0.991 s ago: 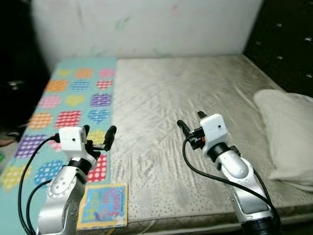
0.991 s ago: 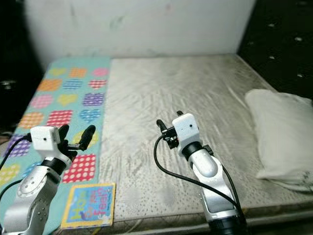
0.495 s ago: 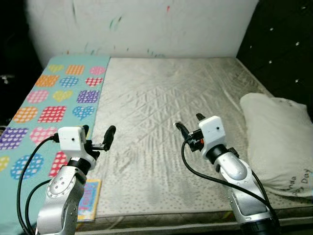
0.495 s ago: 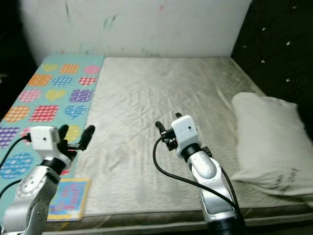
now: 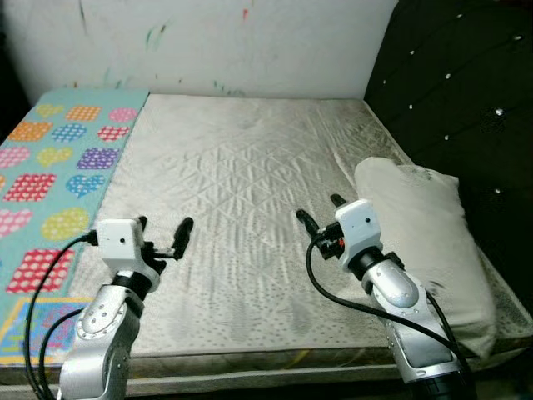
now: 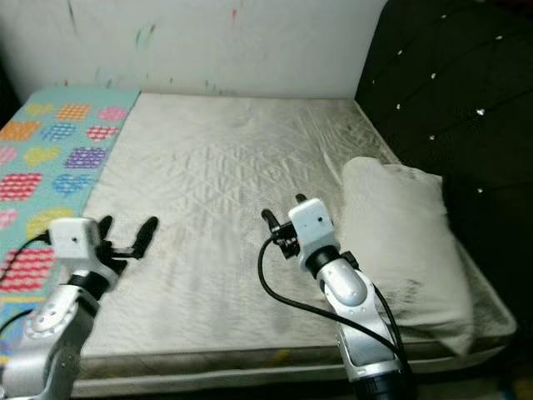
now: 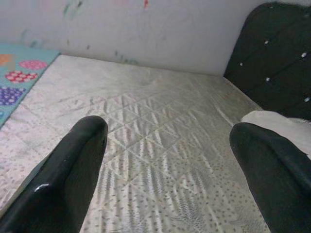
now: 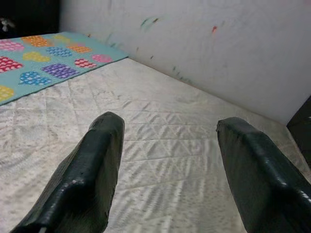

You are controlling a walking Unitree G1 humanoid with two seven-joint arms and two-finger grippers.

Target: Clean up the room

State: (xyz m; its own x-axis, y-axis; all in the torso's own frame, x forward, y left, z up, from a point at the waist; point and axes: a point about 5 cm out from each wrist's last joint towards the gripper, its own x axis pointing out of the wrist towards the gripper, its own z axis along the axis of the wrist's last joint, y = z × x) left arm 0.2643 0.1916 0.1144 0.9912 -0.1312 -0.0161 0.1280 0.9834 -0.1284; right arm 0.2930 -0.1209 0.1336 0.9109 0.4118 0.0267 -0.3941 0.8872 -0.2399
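Hovering above bare mattress [image 5: 241, 192], left pincer [image 5: 162, 236] spread apart, right pincer [image 5: 319, 213] likewise, pillow [image 5: 420, 242] rightward

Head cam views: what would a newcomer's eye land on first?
The bare quilted mattress, with a white pillow lying along its right side against the black tufted headboard. On the left lies a teal play mat of bright hearts and squares. Both end effectors, left and right, hover open above the mattress.

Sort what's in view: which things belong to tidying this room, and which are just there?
Job: pillow lying on the mattress; book on the heart-patterned mat; both grippers open, left, right.
Just there: black headboard; marked wall.
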